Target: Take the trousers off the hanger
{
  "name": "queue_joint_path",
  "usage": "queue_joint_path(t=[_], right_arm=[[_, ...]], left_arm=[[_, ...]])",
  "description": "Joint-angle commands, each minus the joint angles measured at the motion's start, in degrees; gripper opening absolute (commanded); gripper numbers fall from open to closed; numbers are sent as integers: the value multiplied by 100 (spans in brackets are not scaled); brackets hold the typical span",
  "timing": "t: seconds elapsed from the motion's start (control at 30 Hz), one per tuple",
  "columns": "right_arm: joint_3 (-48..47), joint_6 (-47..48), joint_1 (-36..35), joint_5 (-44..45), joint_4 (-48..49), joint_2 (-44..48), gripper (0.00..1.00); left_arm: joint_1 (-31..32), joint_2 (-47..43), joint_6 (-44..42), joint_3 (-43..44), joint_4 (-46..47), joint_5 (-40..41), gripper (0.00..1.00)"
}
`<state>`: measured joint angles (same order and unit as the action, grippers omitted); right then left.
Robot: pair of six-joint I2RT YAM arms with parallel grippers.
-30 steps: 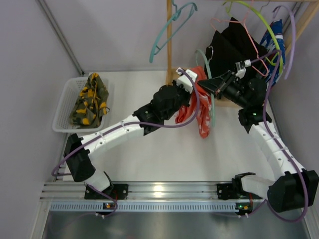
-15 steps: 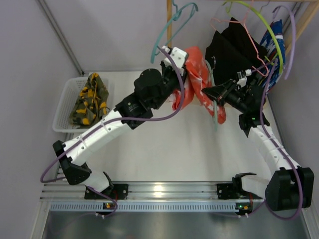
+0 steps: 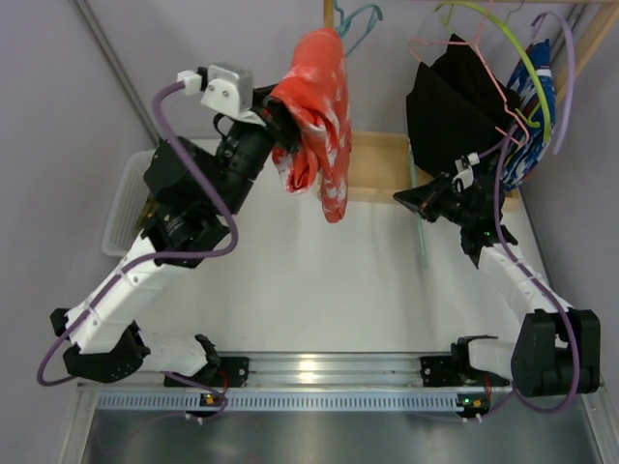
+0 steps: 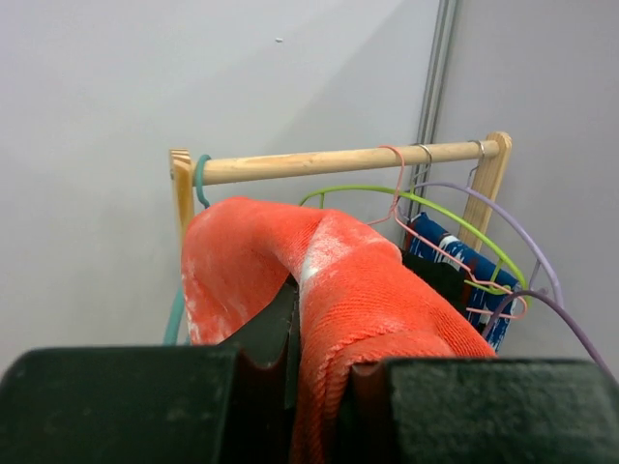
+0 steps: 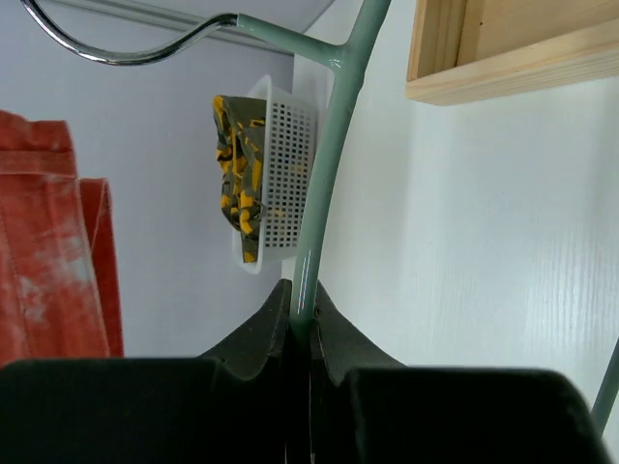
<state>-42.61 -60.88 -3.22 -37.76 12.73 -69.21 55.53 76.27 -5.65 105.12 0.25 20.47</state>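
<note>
Step in hand: red-orange trousers (image 3: 314, 106) are off the hanger and up in the air, well apart from it. L gripper (image 4: 295, 324) is clamped on a fold of them, cloth bulging over both jaws, the rest hanging down in front of the back wall. R gripper (image 5: 300, 314) is shut tight on the stem of the pale green hanger (image 5: 324, 184), which is bare, nothing draped on it, and held low over the table (image 3: 319, 290) by the rack base.

Next move, as I judge it: L arm swings toward the basket (image 5: 280, 164) at the table's left edge, lowers, then opens over it. It needs height to keep the hanging cloth from dragging or catching the basket rim. R arm has to put the bare hanger somewhere before going for another pair.

Count:
- trousers: 3. 1 red-orange in L grip, 1 camo pair (image 5: 235, 174) in the basket, 1 black pair (image 3: 450, 101) on the rack
- 1 blue-white cloth (image 3: 529, 145) also on the rack, kind unclear
- hangers: 5 seen. 1 pale green in R grip, plus 1 teal (image 3: 360, 17), 1 pink (image 3: 488, 82), 1 lime (image 3: 527, 68) and 1 purple (image 3: 566, 77) on the rail
- 1 basket, 1 wooden rail (image 4: 338, 161), 2 arms
</note>
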Motion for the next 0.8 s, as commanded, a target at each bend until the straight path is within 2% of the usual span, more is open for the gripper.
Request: queue_joint_path(t=[0.0,0.2,0.27,0.47,0.6,0.7,0.77], right_arm=[[-230,314,59,23,160,109,0],[-388,384,59,32,80,83,0],[-388,419,59,40,54,109,0],[-476,507,59,32,-43,83,0],[-564,516,59,49,-51,83,0],[-617,551,59,5,-69,83,0],[-634,569,59,5,-87,92,0]], left_arm=[[-24,-682,126,-307,889,-113,0],[-832,-1272,547,-1010,398,-166,0],[-1297,-1544,1028,-1239,231,-192,0],[-2554,-2343,1601,-1995,-297,-280,0],[-3450,-2845,1734,-2311,-447,-166,0],[-4389,-3161,1716,-2478,-517,149,0],[-4795,-3302,1734,-2505,-649,466,0]])
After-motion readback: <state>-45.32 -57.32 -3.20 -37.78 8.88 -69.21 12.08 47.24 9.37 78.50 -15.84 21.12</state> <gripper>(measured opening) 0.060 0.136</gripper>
